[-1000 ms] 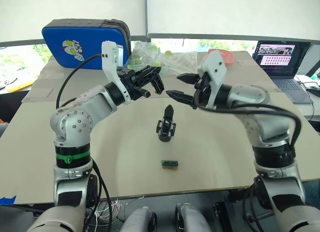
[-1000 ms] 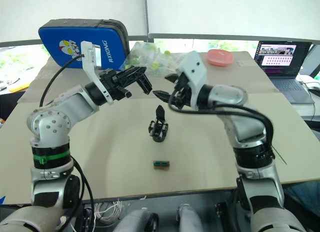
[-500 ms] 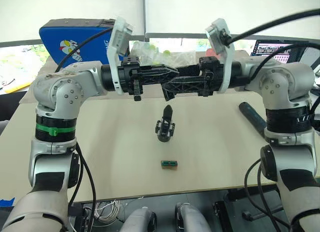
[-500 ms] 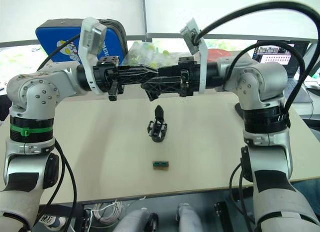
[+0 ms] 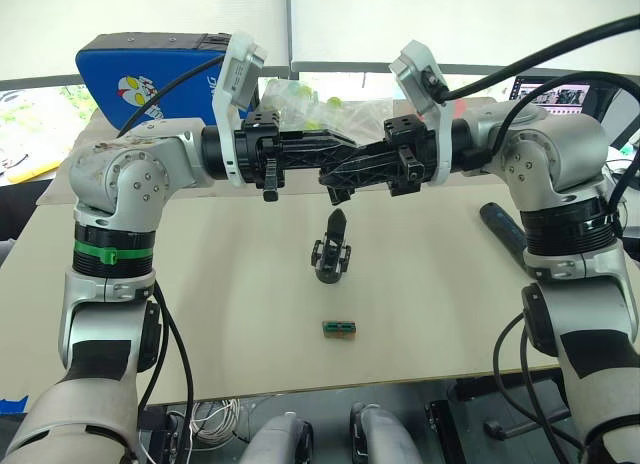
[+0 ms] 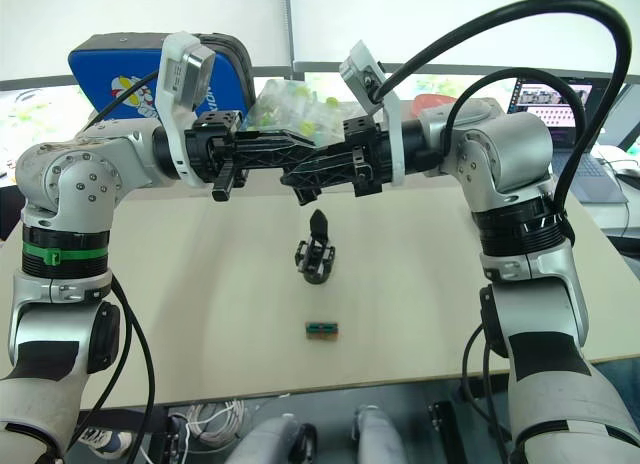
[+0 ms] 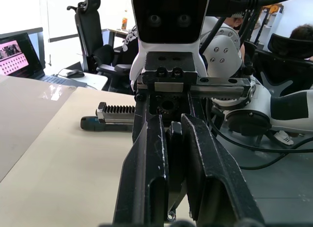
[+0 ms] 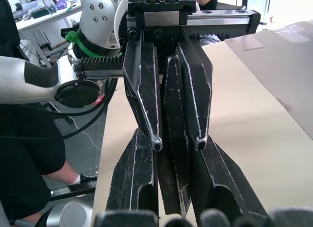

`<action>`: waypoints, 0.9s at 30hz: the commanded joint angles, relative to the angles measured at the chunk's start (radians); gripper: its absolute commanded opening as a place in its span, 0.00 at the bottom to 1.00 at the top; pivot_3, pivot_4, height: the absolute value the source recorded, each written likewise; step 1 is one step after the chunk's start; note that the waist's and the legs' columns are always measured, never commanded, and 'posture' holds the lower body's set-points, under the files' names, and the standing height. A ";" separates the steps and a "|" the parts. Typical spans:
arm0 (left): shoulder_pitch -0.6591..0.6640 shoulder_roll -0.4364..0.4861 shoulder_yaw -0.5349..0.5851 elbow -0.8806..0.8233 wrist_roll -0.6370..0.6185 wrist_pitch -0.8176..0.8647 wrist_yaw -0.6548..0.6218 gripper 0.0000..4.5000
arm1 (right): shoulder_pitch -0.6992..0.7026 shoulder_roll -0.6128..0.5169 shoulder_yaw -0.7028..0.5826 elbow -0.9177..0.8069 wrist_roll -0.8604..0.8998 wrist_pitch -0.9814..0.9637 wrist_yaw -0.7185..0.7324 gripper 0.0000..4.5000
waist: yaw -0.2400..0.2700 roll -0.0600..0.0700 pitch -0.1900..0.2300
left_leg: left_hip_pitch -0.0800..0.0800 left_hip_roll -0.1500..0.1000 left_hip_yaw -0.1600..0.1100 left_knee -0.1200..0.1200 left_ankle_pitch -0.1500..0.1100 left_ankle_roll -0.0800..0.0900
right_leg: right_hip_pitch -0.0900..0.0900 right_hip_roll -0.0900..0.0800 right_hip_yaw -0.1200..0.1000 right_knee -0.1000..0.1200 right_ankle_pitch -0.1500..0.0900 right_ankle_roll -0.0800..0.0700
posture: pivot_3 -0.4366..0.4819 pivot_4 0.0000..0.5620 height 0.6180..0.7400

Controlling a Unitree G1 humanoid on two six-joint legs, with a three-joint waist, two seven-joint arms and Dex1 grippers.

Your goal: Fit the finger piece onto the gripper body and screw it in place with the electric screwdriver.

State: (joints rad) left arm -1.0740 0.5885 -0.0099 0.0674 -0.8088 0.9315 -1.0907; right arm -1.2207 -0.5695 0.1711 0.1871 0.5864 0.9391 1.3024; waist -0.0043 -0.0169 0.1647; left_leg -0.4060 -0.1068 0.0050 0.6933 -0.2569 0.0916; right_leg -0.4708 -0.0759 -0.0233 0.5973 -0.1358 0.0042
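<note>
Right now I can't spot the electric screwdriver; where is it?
The electric screwdriver lies on the table at the robot's right, partly behind its right arm, well right of the gripper body.

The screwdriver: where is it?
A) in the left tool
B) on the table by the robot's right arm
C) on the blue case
B: the screwdriver lies on the table beside the right arm, held by nothing.
</note>
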 commanded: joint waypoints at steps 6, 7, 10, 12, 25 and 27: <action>0.237 0.163 -0.178 0.005 0.367 -0.554 -0.290 0.84 | 0.102 -0.043 0.013 -0.062 -0.123 -0.221 0.000 0.09 | -0.007 0.001 0.000 | 0.002 0.000 0.001 -0.002 0.000 0.000 | 0.000 -0.001 0.001 0.000 0.000 -0.001 | 0.48 0.27 1.00; 0.261 0.172 -0.188 0.037 0.397 -0.610 -0.316 0.94 | 0.117 -0.046 0.005 -0.070 -0.126 -0.225 -0.007 0.09 | -0.007 0.001 0.000 | 0.001 0.000 0.001 -0.002 0.000 0.000 | 0.000 -0.001 0.001 0.000 0.000 -0.001 | 0.48 0.27 1.00; 0.298 0.168 -0.225 0.172 0.500 -0.773 -0.349 1.00 | 0.182 -0.066 -0.023 -0.122 -0.125 -0.246 -0.015 0.09 | -0.002 0.001 0.000 | -0.003 0.000 0.001 0.000 0.000 0.000 | -0.003 -0.001 0.000 0.000 0.001 -0.001 | 0.48 0.27 1.00; 0.297 0.129 -0.245 0.278 0.552 -0.856 -0.347 1.00 | 0.223 -0.074 -0.042 -0.166 -0.111 -0.239 -0.027 0.09 | 0.004 0.001 0.000 | -0.003 0.000 0.001 0.001 0.000 0.000 | -0.003 -0.001 0.000 0.000 0.001 -0.001 | 0.48 0.27 1.00; 0.122 -0.248 -0.245 0.927 0.749 -1.243 -0.165 1.00 | 0.347 -0.095 -0.094 -0.324 -0.068 -0.182 -0.126 0.09 | 0.026 0.000 0.000 | -0.009 0.000 0.001 0.006 -0.002 0.005 | -0.004 -0.002 -0.002 -0.001 0.002 0.000 | 0.48 0.27 1.00; 0.110 -0.278 -0.246 0.970 0.771 -1.263 -0.136 1.00 | 0.356 -0.099 -0.099 -0.337 -0.057 -0.170 -0.137 0.09 | 0.026 0.000 0.000 | -0.009 0.000 0.001 0.006 -0.003 0.006 | -0.004 -0.002 -0.002 -0.002 0.002 0.000 | 0.48 0.27 1.00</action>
State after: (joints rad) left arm -0.9465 0.3202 -0.2684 1.0114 -0.0580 -0.3034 -1.2511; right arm -0.8599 -0.6564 0.1080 -0.1122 0.4977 0.7575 1.1742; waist 0.0215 -0.0168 0.1643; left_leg -0.4151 -0.1067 0.0064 0.6996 -0.2597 0.0976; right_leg -0.4751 -0.0785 -0.0254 0.5955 -0.1342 0.0044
